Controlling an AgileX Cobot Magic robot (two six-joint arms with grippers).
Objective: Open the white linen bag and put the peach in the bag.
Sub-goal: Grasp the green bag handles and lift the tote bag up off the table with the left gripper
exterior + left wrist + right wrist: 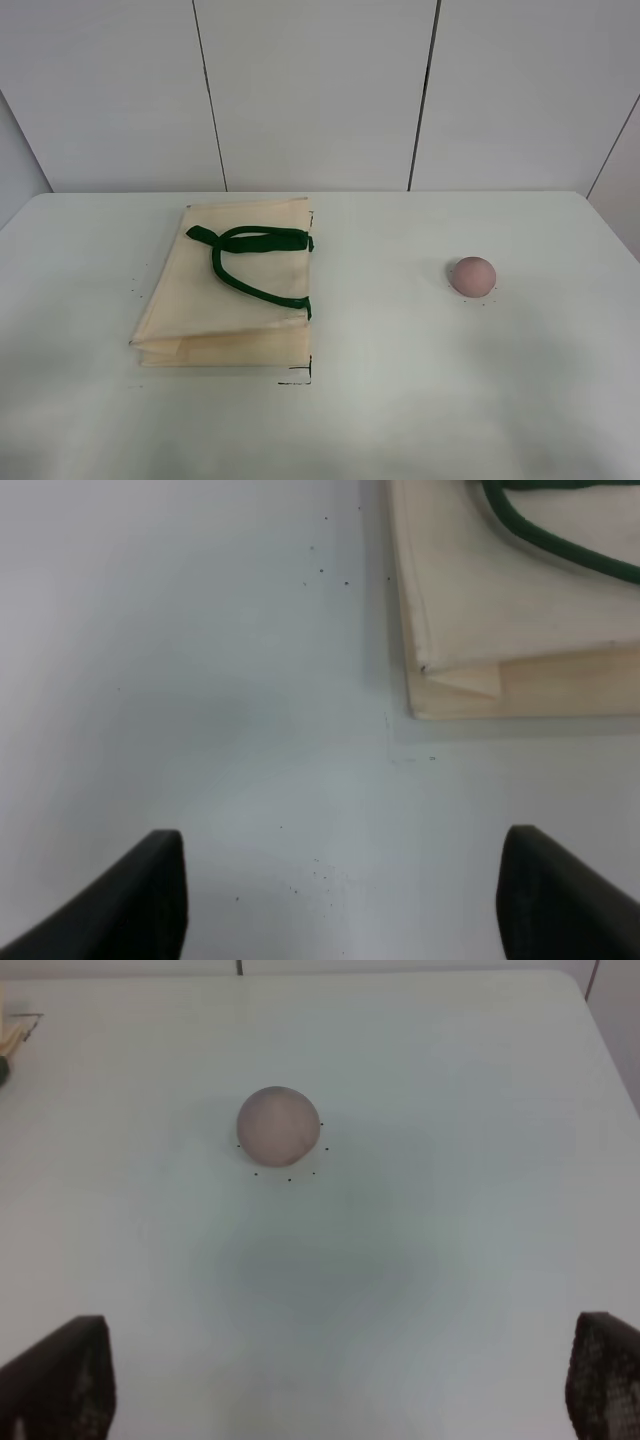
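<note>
The white linen bag (225, 300) and peach (472, 276) are shown well apart from overhead, while the left gripper (345, 900) and right gripper (335, 1380), both spread wide and empty, are seen only in wrist views.

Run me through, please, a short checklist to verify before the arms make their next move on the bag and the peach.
1. Left gripper open and empty: ok.
2. Right gripper open and empty: ok.
3. Peach free on the table, apart from the white linen bag: ok.
4. Bag opened: not ok; it lies flat and shut.
5. Green handles clear of the cloth: not ok; they lie looped on top of it.
6. Peach in front of the right arm: ok; in the right wrist view it sits ahead, between the fingers' lines.
</note>
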